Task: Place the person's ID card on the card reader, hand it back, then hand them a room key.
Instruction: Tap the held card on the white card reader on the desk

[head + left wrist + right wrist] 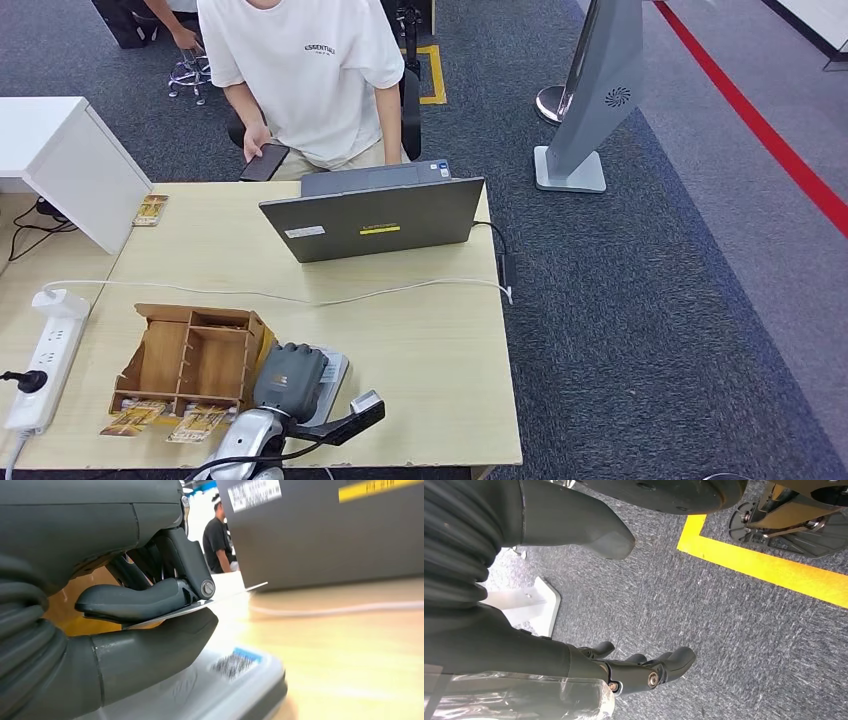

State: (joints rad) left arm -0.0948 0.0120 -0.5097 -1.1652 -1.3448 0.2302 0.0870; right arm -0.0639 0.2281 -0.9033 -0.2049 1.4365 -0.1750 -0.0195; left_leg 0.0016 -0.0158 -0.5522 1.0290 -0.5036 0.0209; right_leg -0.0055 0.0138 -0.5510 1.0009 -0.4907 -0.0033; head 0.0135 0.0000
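The left hand hovers low over the card reader, pinching the ID card between thumb and fingers. The right hand hangs over carpet, fingers spread, empty.

The table was light wood with a fine grain. The laptop was dark grey and carried a yellow sticker and a white label. The rack was brown wood. The left hand was grey with darker fingers, and the card in it looked pale. The reader was light grey with a black barcode. The person's shirt was white with dark letters. The carpet was speckled blue-grey, crossed by a red line. The power strip was white.
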